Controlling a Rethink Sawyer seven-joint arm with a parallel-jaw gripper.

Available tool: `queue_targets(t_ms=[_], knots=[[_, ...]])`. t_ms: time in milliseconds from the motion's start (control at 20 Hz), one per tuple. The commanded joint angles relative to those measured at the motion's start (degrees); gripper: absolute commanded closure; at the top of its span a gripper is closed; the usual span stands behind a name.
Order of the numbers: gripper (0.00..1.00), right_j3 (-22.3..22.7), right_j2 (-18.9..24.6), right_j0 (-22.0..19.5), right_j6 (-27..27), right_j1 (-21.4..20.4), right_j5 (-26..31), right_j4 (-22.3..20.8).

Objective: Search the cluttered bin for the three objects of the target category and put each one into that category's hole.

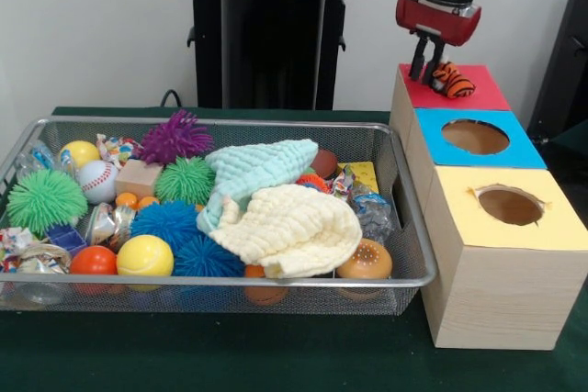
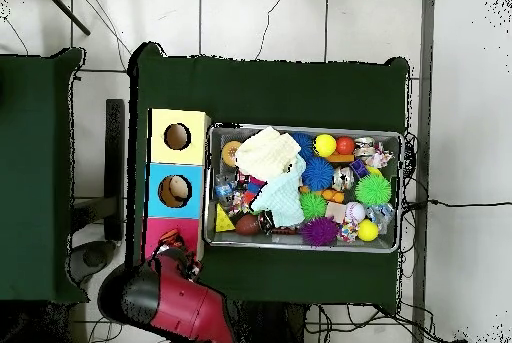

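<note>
The yellow-topped box [image 1: 501, 268] stands nearest; no readable writing; gripper [image 1: 430, 69] beside an orange striped toy [image 1: 452, 81], grip unclear.

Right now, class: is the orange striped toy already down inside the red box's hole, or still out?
Still out. The striped toy lies on the red top, just below the tool.

The hole in the red-topped box [image 1: 464, 89] is covered in the front view by an orange-and-black striped toy [image 1: 452, 80] and the gripper [image 1: 426, 69]; overhead the arm [image 2: 180, 299] hides part of that box. Arm cut off at the top edge in front view. Two cloths, cream [image 1: 292, 227] and mint [image 1: 257, 168], bury items in the bin [image 1: 220, 282]. Wrapped items at the bin's left end [image 1: 23, 250]: too small to identify.
</note>
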Motion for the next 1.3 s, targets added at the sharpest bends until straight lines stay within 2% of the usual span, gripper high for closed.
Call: queue_targets(t_ms=[50, 400, 850, 1300], knots=[[0.00, 2.35, 6.74, -5.61, 2.31, -4.19, 2.45, -4.27], [0.00, 0.98, 7.11, -4.33, 5.99, -3.98, 3.75, -5.33], [0.00, -1.24, 7.63, -1.91, 9.66, -2.30, 4.09, -3.69], [0.00, -2.18, 7.11, -1.50, 9.67, -1.62, 4.69, -3.67]])
